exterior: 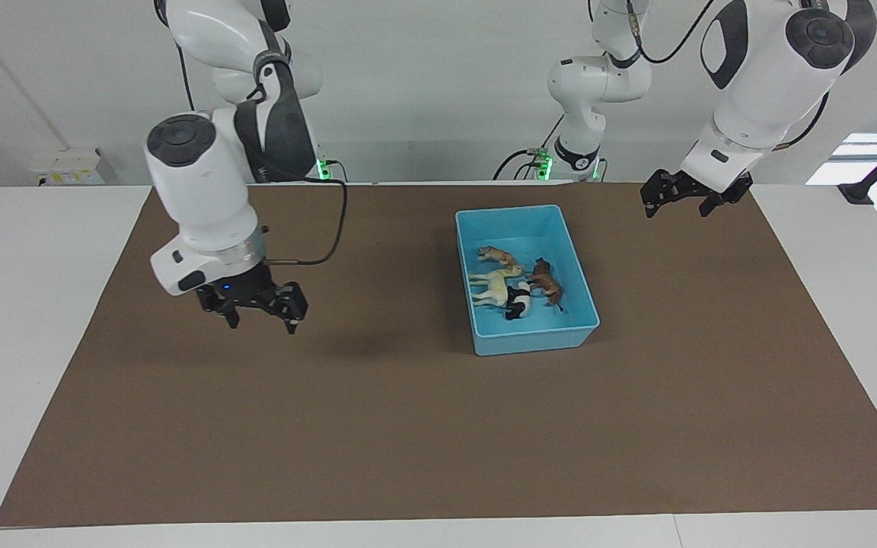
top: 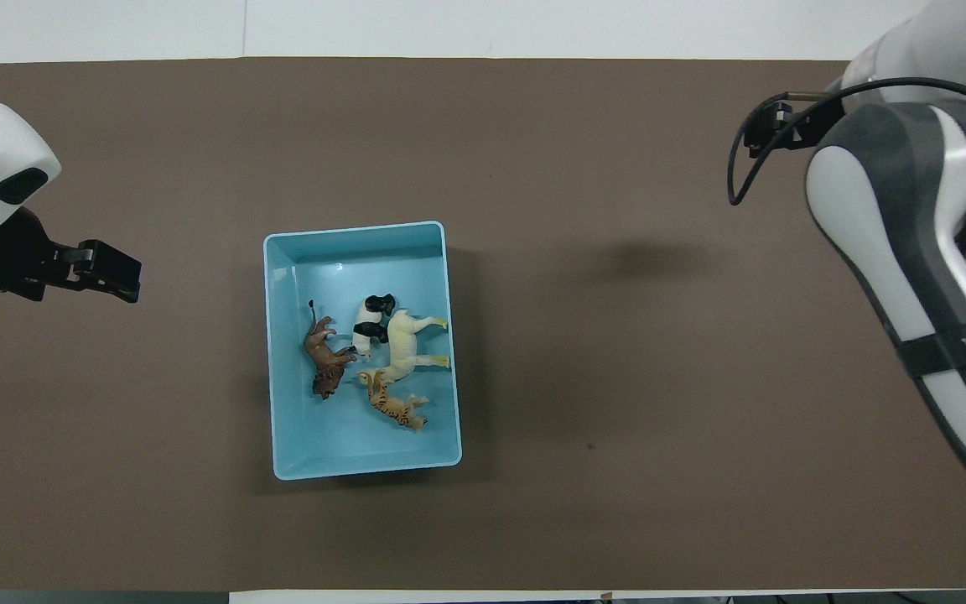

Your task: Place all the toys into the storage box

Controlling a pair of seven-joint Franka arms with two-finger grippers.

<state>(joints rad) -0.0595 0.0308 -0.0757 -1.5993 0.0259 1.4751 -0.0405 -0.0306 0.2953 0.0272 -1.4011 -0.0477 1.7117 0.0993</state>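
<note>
- The rectangular light blue plastic storage box (exterior: 530,344) (top: 282,419), with low walls and a rimmed edge, sits on the brown mat (exterior: 377,426) (top: 617,419) that covers the white desk (exterior: 20,251), somewhat toward the left arm's end.
- All four small plastic toy animals lie on their sides inside the box, clustered around its middle.
- The cream long-necked figurine (exterior: 493,286) (top: 406,342) lies along the box wall on the right arm's side.
- The black-and-white panda figurine (exterior: 519,302) (top: 370,324) lies just beside the cream one, touching it, on the side toward the left arm.
- The brown figurine (exterior: 546,282) (top: 323,361) lies next to the panda, closest of the four to the box wall on the left arm's side.
- The orange-tan striped figurine (exterior: 500,259) (top: 392,404) is the one nearest to the robots, just beside the cream figurine's head end.
- The right gripper (exterior: 257,307) hangs in the air over bare brown mat toward the right arm's end of the desk, well apart from the box; its black fingers are spread and it grasps nothing. In the overhead view the arm's white and grey body shows, with its black cable and part of the black gripper.
- The left gripper (exterior: 680,199) (top: 106,273) hovers over the mat toward the left arm's end, well apart from the box, released and empty.
</note>
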